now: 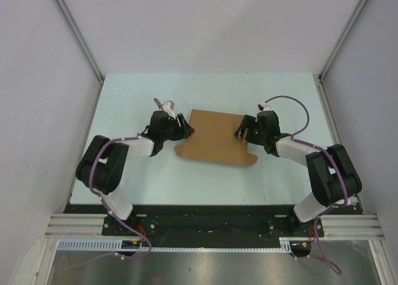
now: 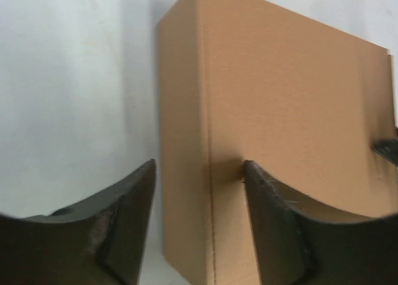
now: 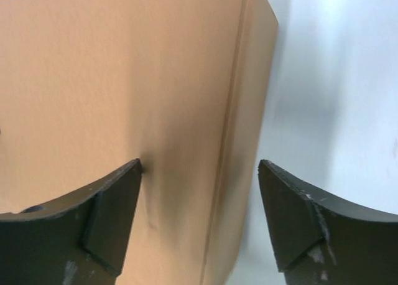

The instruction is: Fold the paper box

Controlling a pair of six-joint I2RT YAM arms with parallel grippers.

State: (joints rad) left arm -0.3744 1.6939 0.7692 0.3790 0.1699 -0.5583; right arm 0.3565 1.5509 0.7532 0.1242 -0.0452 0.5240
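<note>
The paper box (image 1: 214,137) lies near the middle of the pale tabletop (image 1: 137,98), between the two arms, as a shallow brown shape with its broad face upward. Two rounded flap corners (image 1: 184,151) are seen projecting at its near edge.

The left end effector (image 1: 184,127) is set at the box's left edge and the right end effector (image 1: 241,130) at its right edge. In each wrist view the jaws are held well apart and astride that edge: one finger is over the broad face and the other over the tabletop outside, with the narrow side panel between them. Neither pair is clamped on the card. Whether the inner fingers rest on the face cannot be told.

The box is judged to be light, thin and fairly stiff across its panels but weak along the scored crease (image 2: 208,111) that runs beside each edge, so bending is expected there first. The bare surface looks smooth and matte, and the box may slide on the tabletop if it is pushed from one side only. A pinch is best taken on the side panel close to the crease, with pressure kept modest so that the card is not dented or torn.

No brand, label or writing is seen; the cardboard is unprinted.
</note>
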